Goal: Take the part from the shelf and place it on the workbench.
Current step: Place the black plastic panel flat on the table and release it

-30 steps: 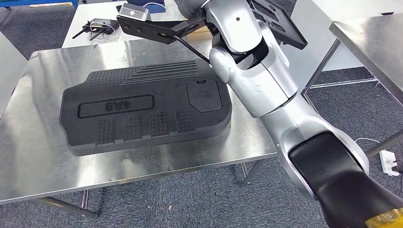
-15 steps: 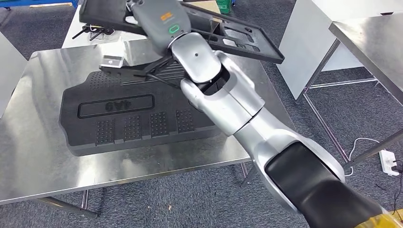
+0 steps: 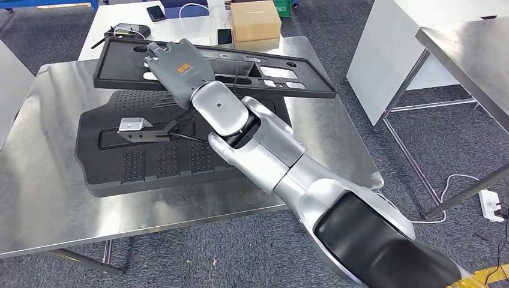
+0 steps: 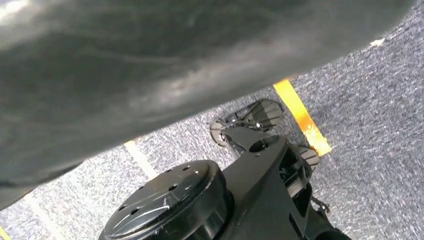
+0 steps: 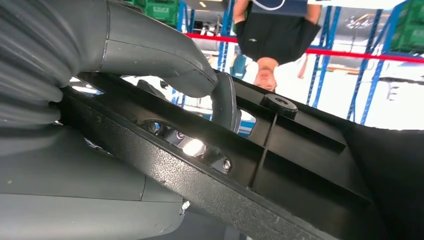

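Observation:
The part is a long black plastic frame (image 3: 294, 81) with several cut-outs. It is held over the far side of the steel workbench (image 3: 36, 180), just past the back edge of a big black ribbed panel (image 3: 156, 162). My right hand (image 3: 179, 67) grips the frame near its left half. In the right wrist view my thumb (image 5: 165, 65) wraps over the frame's rim (image 5: 280, 165) with a dark finger behind it. I cannot tell whether the frame touches the bench.
Behind the bench stands a white table with a cardboard box (image 3: 255, 20) and a small black device (image 3: 129, 30). A second steel table (image 3: 468, 54) and a white cabinet (image 3: 396, 48) stand to the right. A person (image 5: 275, 35) stands beyond the frame.
My right arm has swung left and down, carrying the frame from high at the right to low over the bench's far side. The big panel has not moved.

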Controlling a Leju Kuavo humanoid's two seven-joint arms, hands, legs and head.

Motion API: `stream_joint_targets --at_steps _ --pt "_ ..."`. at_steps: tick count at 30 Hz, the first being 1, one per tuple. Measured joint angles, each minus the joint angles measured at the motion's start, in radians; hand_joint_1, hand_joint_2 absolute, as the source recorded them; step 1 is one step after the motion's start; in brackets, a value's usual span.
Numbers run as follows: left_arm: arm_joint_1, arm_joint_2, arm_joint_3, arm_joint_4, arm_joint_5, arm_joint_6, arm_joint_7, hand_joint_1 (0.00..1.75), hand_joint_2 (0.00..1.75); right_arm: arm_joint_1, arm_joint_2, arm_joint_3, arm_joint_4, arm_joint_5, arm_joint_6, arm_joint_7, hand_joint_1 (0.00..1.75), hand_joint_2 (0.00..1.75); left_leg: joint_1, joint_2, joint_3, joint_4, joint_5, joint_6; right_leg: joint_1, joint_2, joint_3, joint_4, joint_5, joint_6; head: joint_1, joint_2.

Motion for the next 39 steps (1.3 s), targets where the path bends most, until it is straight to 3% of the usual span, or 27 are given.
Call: stream_joint_targets --at_steps 9,23,39 --pt "-0.02 0.0 -0.012 0.0 0.007 -0.03 0.01 0.0 0.0 0.035 0.007 0.102 0.033 -0.08 0.012 0.01 1.75 1.75 0.0 0.0 0.0 0.0 0.0 0.0 0.0 0.0 0.0 0.0 0.0 0.0 0.0 0.0" --pt "-0.029 0.007 -0.029 0.0 0.016 -0.034 0.016 0.0 0.0 0.034 0.006 0.138 0.159 -0.111 0.033 -0.002 1.75 1.75 0.0 0.0 0.001 0.0 0.0 0.0 0.0 0.0 0.0 0.0 0.0 0.0 0.0 0.0" --pt "-0.029 0.014 -0.04 0.0 0.028 -0.038 0.024 0.0 0.0 0.034 0.006 0.188 0.196 -0.13 0.057 0.003 1.75 1.75 0.0 0.0 0.001 0.0 0.0 0.0 0.0 0.0 0.0 0.0 0.0 0.0 0.0 0.0"
